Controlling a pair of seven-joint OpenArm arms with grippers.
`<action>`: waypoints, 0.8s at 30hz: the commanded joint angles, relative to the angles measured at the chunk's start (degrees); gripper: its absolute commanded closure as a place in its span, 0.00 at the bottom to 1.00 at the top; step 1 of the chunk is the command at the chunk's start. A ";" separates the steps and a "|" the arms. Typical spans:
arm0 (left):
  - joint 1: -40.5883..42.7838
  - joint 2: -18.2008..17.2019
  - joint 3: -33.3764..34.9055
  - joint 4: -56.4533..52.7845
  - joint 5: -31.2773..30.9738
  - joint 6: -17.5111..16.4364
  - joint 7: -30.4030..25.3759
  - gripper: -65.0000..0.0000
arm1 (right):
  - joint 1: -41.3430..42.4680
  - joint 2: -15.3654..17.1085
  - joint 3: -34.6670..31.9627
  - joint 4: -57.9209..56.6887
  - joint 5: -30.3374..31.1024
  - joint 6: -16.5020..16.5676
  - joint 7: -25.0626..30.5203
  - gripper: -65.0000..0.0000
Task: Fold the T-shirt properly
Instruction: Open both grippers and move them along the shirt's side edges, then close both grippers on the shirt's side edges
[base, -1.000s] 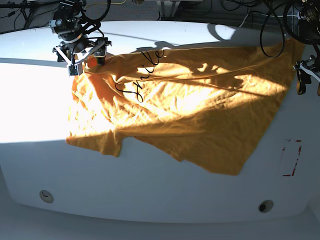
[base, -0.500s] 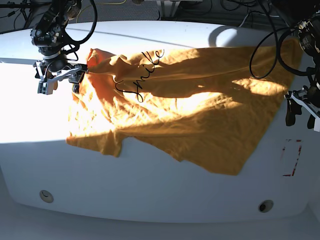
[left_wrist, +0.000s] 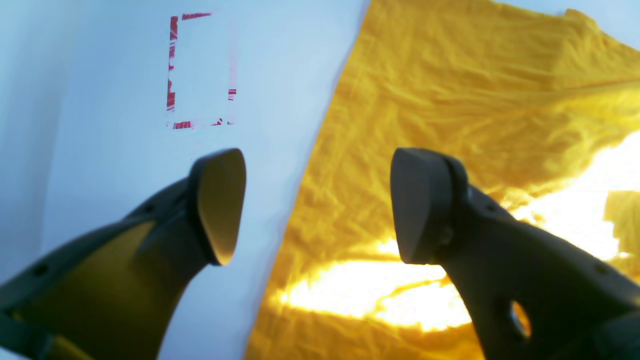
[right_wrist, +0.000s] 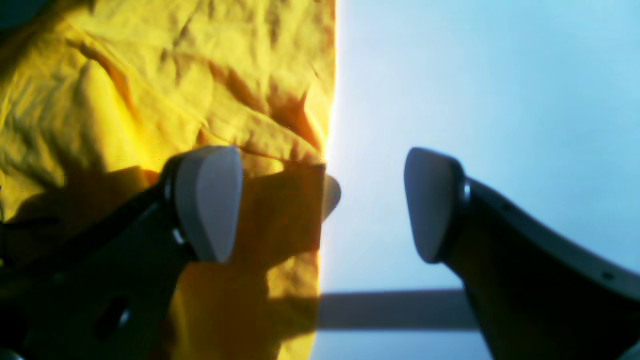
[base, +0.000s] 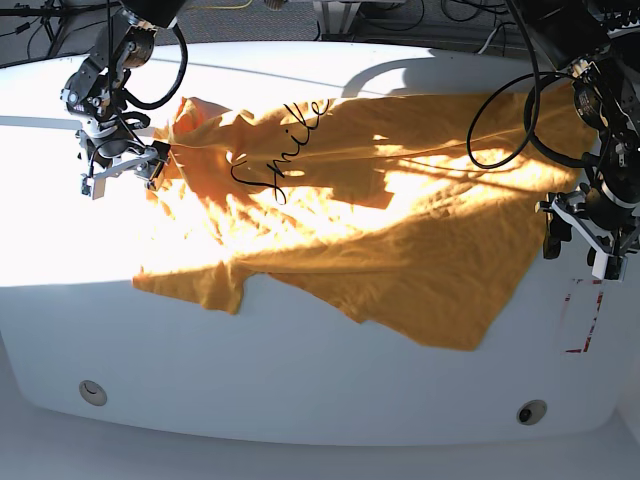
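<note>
Both tools poised at opposite edges of a crumpled shirt, folding not yet begun.

The orange-yellow short-sleeved cotton T-shirt (base: 380, 220) lies spread but wrinkled across the smooth white surface (base: 300, 380), black script print up, one corner bunched near the right tool. The left tool (left_wrist: 315, 205) hovers with its jaws partly open and empty astride the shirt's side edge, near a red-marked rectangle (left_wrist: 200, 70). The right tool (right_wrist: 322, 200) is spread wider and empty over the opposite edge. Next, I judge, each must descend and pinch its hem.
</note>
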 joint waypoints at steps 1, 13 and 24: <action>-2.11 -0.70 -0.23 -0.67 -0.44 0.28 -1.28 0.35 | 0.43 0.00 -0.28 0.09 1.45 0.50 1.37 0.25; -6.33 -1.05 -0.41 -5.60 -0.26 0.54 -1.37 0.35 | -0.71 -3.95 -3.18 -2.28 1.36 0.50 1.37 0.25; -10.47 -1.32 -0.41 -12.28 1.14 0.63 -3.92 0.35 | 2.01 -3.86 -3.27 -6.76 1.36 0.50 1.72 0.52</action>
